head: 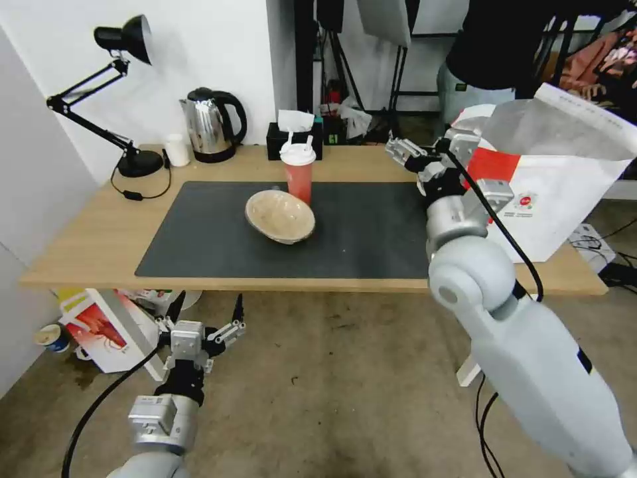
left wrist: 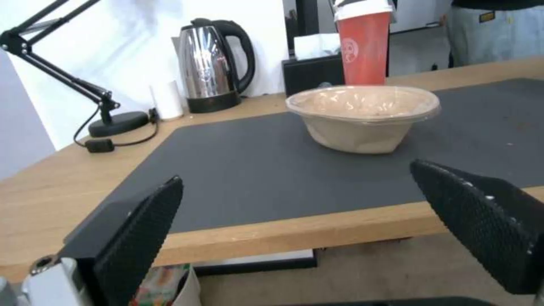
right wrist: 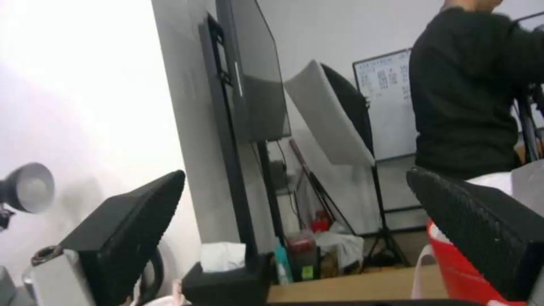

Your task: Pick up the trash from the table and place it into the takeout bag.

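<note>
The beige paper bowl (head: 280, 216) sits on the dark grey mat (head: 371, 232) near the middle of the table (head: 86, 245), tilted a little, and the red cup (head: 299, 174) with its white lid and straws stands upright just behind it, toward the wall side. The takeout bag (head: 564, 166) stands at the table's right end, its mouth open and its red panel facing the mat.

The right gripper (head: 406, 154) is raised over the table's right part, just beside the bag's red panel and well apart from the bowl and cup, which lie to its left. Its fingers are spread with nothing between them; in the right wrist view both black pads (right wrist: 133, 225) stand wide apart against the room behind.

The left gripper (head: 207, 312) is held level just short of the table's front edge, over the floor, in front of the bowl and a little above table-top height. Its fingers (left wrist: 142, 238) are also parted and empty, with the bowl and cup seen beyond them across the mat.

A kettle (head: 211, 125), a desk lamp (head: 113, 86) and a black tissue box (head: 292, 138) stand along the back edge.
</note>
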You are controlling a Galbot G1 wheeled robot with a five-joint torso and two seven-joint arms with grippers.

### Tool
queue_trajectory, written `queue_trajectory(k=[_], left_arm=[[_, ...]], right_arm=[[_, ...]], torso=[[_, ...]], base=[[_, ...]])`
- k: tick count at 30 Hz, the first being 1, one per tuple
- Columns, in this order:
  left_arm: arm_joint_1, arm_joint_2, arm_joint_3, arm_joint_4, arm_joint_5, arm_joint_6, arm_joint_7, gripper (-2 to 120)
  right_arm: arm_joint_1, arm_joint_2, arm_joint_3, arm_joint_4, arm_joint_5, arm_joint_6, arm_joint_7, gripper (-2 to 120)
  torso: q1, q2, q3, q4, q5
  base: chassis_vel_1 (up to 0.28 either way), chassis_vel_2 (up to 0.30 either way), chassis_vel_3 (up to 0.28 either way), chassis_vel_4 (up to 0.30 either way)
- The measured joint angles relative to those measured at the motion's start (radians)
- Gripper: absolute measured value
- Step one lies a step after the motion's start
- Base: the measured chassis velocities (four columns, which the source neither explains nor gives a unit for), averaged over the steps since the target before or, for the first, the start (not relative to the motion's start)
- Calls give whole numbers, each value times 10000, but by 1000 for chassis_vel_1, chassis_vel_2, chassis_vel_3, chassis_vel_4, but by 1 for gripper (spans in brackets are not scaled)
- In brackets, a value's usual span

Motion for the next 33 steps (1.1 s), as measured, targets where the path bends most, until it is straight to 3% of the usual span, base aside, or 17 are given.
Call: queue_trajectory(k=[7,15,24,33], left_arm=[[0,0,0,0,0,0,0,100],[0,0,0,0,0,0,0,100],[0,0,0,0,0,0,0,100],[0,0,0,0,0,0,0,100]], right_arm=[[-1170,180,680,768,-796,262,-611,100],[-3859,642,1399,1666,-2570,1753,-2160,100],[-4886,260,1637,1529,-2938,2588,-2771,100],[-5941,372,1437,1278,-3685,3754,-3103,100]], torso=[[0,0,0,-1,1],[0,1,0,-2,0],[0,1,0,1,1],[0,1,-1,-1,0]], base=[[0,0,0,0],[0,0,0,0],[0,0,0,0],[0,0,0,0]])
